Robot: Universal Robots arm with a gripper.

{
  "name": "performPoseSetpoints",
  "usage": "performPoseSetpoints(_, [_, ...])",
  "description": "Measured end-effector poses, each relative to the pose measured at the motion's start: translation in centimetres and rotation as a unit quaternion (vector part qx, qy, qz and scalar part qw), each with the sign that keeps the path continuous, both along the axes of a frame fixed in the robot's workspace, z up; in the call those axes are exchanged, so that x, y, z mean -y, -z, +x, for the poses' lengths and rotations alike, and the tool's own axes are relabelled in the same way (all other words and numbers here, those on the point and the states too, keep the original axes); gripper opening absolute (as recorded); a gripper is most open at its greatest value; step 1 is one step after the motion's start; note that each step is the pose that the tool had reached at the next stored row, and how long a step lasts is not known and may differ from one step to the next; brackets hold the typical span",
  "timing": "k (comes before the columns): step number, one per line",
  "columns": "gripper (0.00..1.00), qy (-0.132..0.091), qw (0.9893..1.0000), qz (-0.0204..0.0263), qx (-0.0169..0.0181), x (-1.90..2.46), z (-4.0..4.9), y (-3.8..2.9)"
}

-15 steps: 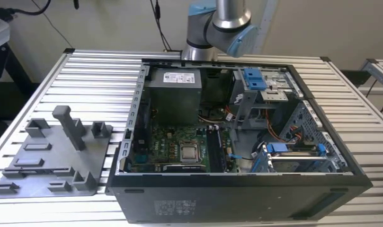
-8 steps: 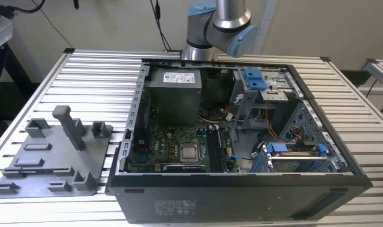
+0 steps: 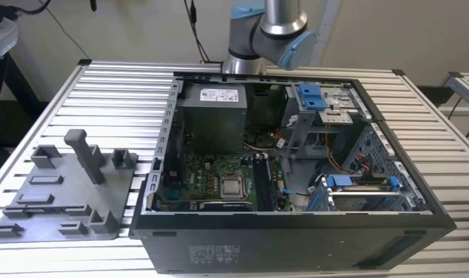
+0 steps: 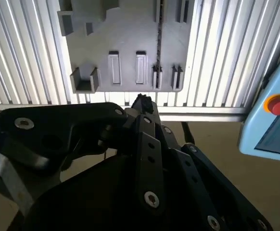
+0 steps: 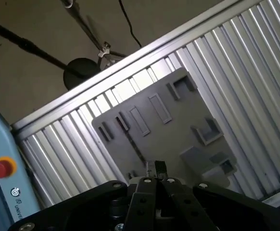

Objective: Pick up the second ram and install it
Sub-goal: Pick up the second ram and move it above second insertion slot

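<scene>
Slatted metal table point(image 3: 111, 92), grey fixture tray point(image 3: 72, 194), open computer case point(image 3: 296, 246); jaws together

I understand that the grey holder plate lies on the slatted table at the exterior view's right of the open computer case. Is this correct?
Not quite: the grey holder plate lies on the slatted table at the exterior view's left of the open computer case, as the exterior view shows.

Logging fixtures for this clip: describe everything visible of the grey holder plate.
The grey holder plate is a flat matte slab, seemingly plastic, with raised blocks, U-shaped brackets, slots and a tall post. It lies on the slatted table, at the exterior view's left of the computer case. A thin dark strip, likely the second ram, stands edgewise in it.
</scene>
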State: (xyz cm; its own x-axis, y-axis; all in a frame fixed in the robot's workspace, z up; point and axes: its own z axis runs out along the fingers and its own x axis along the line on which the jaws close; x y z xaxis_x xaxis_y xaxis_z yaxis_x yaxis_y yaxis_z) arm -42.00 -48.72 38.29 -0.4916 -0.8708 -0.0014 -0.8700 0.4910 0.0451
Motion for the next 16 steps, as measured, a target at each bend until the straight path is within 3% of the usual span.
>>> performPoseSetpoints(4, [0.11,-0.036,0.9993,-0.0014,0.0001,0.0,0.0,0.07])
performPoseSetpoints(8, [0.11,-0.072,0.9974,-0.0029,0.0003,0.0,0.0,0.17])
performPoseSetpoints(12, [0.11,-0.108,0.9942,-0.0038,0.0009,0.0,0.0,0.3])
performPoseSetpoints(16, [0.11,-0.143,0.9897,-0.0045,0.0021,0.0,0.0,0.47])
